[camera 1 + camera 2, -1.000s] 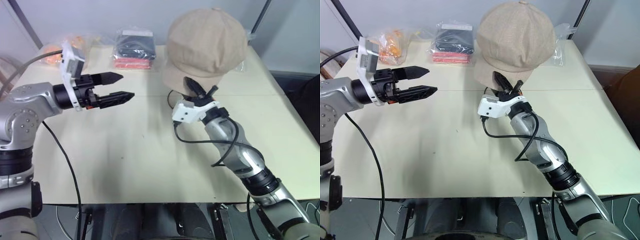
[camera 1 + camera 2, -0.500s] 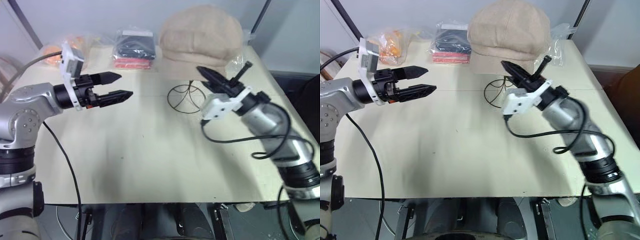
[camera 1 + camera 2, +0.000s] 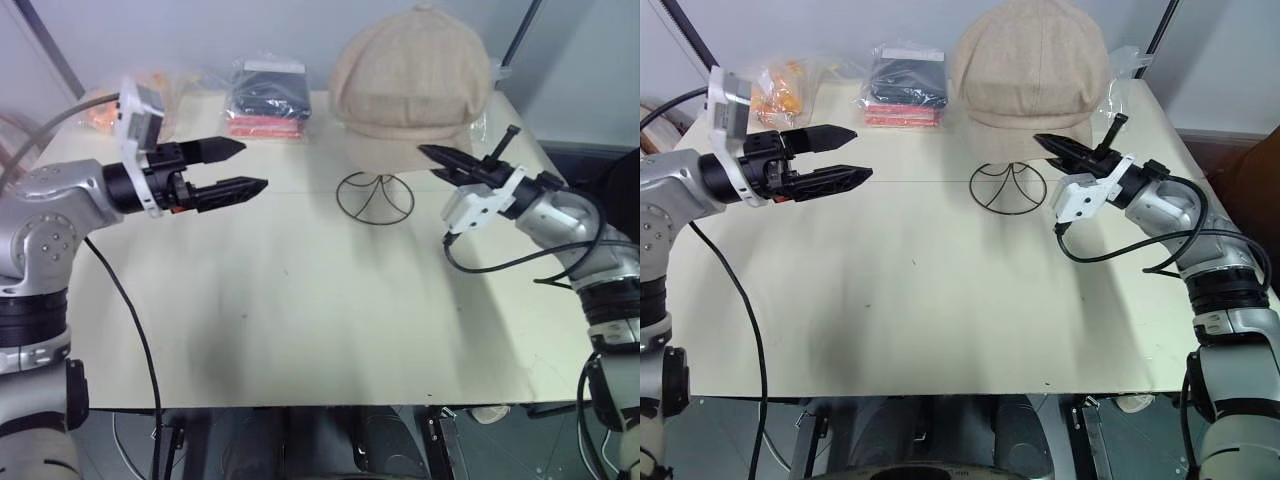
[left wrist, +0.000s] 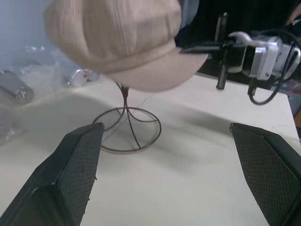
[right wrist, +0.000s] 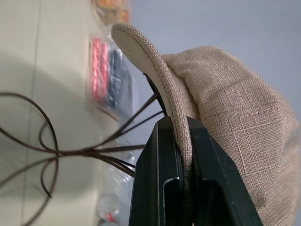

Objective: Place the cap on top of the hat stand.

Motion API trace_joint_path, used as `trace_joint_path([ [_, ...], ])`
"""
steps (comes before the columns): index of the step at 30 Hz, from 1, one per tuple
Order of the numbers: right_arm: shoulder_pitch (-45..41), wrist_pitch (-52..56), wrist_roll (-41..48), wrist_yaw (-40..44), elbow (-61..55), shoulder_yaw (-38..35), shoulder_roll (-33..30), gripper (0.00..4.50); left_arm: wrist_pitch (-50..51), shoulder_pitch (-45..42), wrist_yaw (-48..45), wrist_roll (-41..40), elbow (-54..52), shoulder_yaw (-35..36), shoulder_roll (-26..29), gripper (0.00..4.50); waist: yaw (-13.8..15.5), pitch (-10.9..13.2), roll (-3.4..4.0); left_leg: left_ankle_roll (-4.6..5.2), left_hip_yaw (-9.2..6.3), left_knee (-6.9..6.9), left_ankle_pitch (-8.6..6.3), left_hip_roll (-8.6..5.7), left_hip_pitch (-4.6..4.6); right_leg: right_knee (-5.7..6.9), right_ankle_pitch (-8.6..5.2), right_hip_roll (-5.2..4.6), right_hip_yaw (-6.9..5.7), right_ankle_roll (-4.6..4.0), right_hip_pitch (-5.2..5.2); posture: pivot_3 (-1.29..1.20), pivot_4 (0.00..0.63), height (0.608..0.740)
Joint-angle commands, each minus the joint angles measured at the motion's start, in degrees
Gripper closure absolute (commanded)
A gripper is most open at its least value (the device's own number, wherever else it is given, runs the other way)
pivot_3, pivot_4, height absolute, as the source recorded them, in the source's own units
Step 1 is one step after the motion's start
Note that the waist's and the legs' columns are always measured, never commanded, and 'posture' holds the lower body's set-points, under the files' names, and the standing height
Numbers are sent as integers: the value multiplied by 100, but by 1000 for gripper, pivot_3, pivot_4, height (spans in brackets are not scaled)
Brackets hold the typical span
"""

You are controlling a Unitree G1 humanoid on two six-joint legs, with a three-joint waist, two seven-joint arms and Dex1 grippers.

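Right jaws pinching cap [image 3: 1028, 62] brim, packets [image 3: 904, 86] behind

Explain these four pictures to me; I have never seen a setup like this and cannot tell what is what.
This is a humanoid robot with two arms, each ending in a two-fingered black gripper. The two wide pictures come from cameras on its head, looking down over a cream table. The other two come from cameras on its wrists, looking along the fingers. A beige cap sits over a dark wire hat stand. The right gripper is shut on the cap's brim, as the right wrist view shows close up. The left gripper hangs open over the table, holding nothing. At the far edge lie plastic-wrapped packets and a bag with something orange.
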Motion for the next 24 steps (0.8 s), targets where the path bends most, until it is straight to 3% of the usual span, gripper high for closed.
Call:
trace_joint_path([
  [1,82,106,294,219,-196,-121,-37,2913,-56,-151,-52,-75,-148,135,22,0,2,0,0,0,0,0,0,0,0,0,0,0,0,0,0,0,150,740],
  [6,686,549,296,371,-911,-451,-348,269,-67,-253,-145,-36,-59,64,11,0,28,0,1,0,0,0,0,0,0,0,0,0,0,0,0,0,150,740],
  [7,910,754,464,518,-1163,-569,-467,84,-79,-288,-172,-14,-20,40,4,0,32,0,1,0,-1,0,0,0,0,0,0,0,0,0,0,0,150,740],
  [11,1784,1707,1439,1278,-2183,-1088,-966,84,-135,-425,-299,79,156,-22,-5,0,47,1,1,0,0,2,0,-1,-1,-1,0,-3,0,0,2,0,150,740],
  [16,2713,4803,4411,2933,-3656,-2232,-1741,84,-289,-630,-540,248,419,-135,-13,0,29,1,2,1,0,1,-1,2,5,0,0,-3,0,0,9,0,150,740],
  [19,2501,6735,6189,3623,-3637,-2917,-2087,84,-398,-738,-703,317,556,-183,-5,0,23,2,3,3,-3,1,-2,7,10,0,0,-3,1,0,14,0,150,740],
  [24,2005,8733,7321,4396,-3107,-3185,-2588,84,-499,-844,-887,434,686,-199,4,0,38,2,3,6,1,-1,-3,8,15,-7,-1,-3,-1,-2,19,0,150,740],
])
